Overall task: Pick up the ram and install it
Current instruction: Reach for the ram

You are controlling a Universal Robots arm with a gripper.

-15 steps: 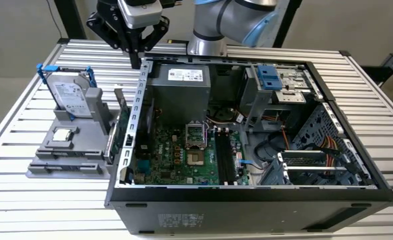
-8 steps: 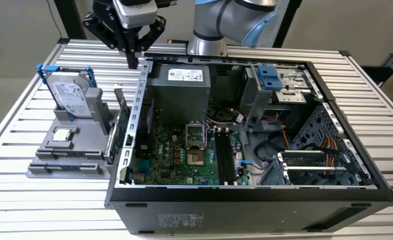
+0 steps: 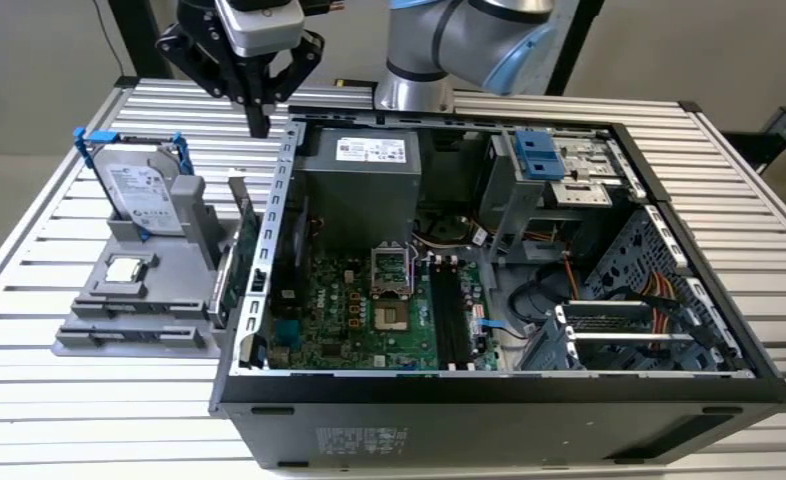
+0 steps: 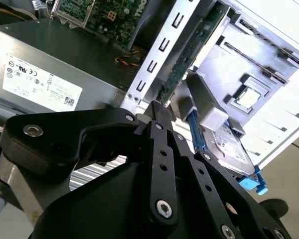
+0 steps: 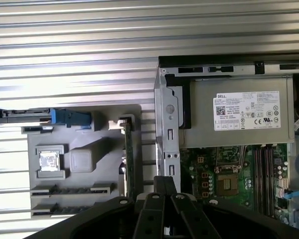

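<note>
The gripper (image 3: 257,122) hangs with its fingers pressed together and nothing between them, above the far corner of the open computer case (image 3: 500,410) on the exterior view's left. It is well apart from the ram.

The ram (image 5: 70,189) appears to be the narrow dark strip set on its long edge in a groove of the grey holder (image 3: 166,300). The holder sits on the slatted bench (image 3: 100,420) just beside the case, between it and the bench edge on the exterior view's left. The strip lies at the end of the holder farthest from the upright hard drive (image 3: 140,185), past the square CPU chip (image 3: 124,268). Its long axis runs along that holder edge, one end pointing toward the case and the other toward the bench edge. That puts it crosswise to the green card (image 5: 127,149) standing at the holder's case side and to the long black slots (image 3: 444,310) on the motherboard (image 3: 353,310). A second similar strip lies parallel just beside it, nearer the holder's edge, and whether that one is a bare groove cannot be told
</note>
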